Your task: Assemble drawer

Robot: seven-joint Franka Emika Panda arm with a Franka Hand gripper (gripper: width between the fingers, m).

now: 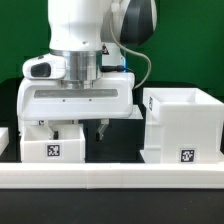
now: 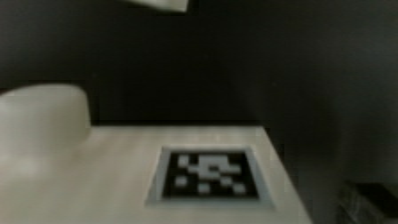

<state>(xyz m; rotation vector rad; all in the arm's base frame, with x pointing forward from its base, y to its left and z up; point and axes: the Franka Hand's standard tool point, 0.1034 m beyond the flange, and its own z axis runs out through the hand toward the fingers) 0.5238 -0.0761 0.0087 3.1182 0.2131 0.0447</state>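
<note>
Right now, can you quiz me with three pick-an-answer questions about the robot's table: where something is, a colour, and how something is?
1. The big box sits at the exterior view's: A right, B left, C middle.
2. The small tray is: A red, B white, C blue.
3. The big box's top is: A open, B lidded, C taped.
Answers: A, it stands by that view's right edge; B, the tray is white with a black-and-white tag; A, its inner walls show.

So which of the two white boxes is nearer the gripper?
The smaller box on the exterior view's left, just beside the gripper; the taller box stands farther off at the exterior view's right.
</note>
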